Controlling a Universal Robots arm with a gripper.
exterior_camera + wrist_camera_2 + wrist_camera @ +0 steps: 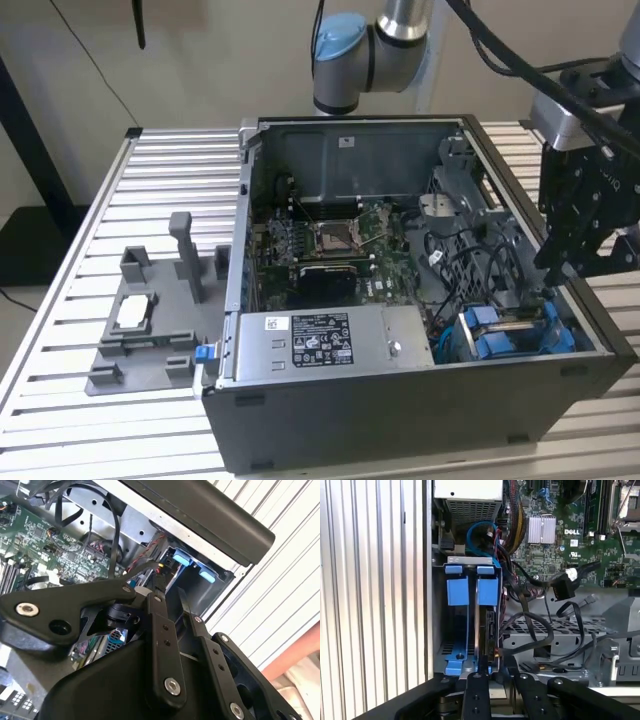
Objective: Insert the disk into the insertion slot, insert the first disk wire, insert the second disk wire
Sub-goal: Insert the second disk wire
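Observation:
The disk [484, 630] stands on edge in its blue bracket [457, 591], seated in the insertion slot [470, 560] at the corner of the dark case. In the exterior view its blue end tabs [492, 335] show at the case's front right. My gripper [562, 268] hangs just above that end of the disk. In both wrist views its fingers [159, 625] run close together. They are part open with nothing between them; a small connector with red and yellow leads [161, 571] is at the disk's edge, beyond the fingertips. A second black connector with a white tag [565, 587] dangles loose beside the cage.
The grey power-supply box [320, 340] lies along the case's front. Behind it is the green motherboard [335, 240]. Black cables [535, 625] loop over the grey metal next to the cage. A grey fixture tray with posts [150, 320] sits on the slatted table at the exterior view's left.

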